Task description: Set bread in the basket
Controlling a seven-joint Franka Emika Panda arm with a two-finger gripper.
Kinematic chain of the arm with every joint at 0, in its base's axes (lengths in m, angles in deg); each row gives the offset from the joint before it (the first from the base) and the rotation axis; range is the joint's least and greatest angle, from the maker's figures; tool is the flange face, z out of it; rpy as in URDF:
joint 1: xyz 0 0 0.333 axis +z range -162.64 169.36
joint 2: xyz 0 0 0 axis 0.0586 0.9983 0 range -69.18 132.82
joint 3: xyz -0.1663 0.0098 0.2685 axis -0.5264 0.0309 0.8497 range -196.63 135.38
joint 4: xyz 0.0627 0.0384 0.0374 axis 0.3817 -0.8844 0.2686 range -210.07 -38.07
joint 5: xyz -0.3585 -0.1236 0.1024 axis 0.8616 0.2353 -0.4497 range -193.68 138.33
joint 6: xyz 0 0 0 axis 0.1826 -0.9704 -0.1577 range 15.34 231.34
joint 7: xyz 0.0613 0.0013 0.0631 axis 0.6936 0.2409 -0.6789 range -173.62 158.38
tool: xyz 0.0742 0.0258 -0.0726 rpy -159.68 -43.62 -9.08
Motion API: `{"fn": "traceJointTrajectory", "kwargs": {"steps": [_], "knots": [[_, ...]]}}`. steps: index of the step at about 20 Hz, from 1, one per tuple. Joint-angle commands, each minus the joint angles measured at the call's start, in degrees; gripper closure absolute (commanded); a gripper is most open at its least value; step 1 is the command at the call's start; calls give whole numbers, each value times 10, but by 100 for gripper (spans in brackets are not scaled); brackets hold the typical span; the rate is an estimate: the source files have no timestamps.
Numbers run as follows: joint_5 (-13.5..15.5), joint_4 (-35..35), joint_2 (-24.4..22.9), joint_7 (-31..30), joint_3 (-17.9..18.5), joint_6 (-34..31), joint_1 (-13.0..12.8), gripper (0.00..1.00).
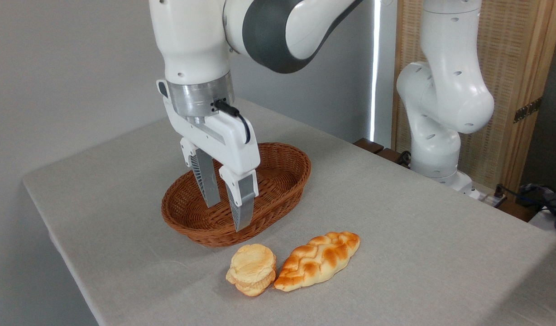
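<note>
Nearest the camera we noted the bread (251,269), a small round pale-golden layered bun, lying on the worktop (418,235) close to its front edge. Just beside it, on its right and about touching, lay a longer braided golden-brown loaf (318,260). Behind both, toward the worktop's middle, sat the oval brown wicker basket (285,174), with nothing visible inside it. We recorded the hand (227,215) hanging over the basket's near half, pointing down, its two fingers apart and gripping nothing. Bun and basket were near each other but not touching.
</note>
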Motion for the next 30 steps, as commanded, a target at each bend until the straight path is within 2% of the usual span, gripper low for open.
{"fn": "traceJointTrajectory", "kwargs": {"steps": [1,13,16,24,30], "knots": [[8,4,11,10,-5,5,-1,0],[10,14,13,10,-6,8,-1,0],[8,16,10,2,-25,6,-1,0],[10,33,4,-37,-26,-1,-1,0],[8,33,-1,-30,-35,-5,0,0]]}}
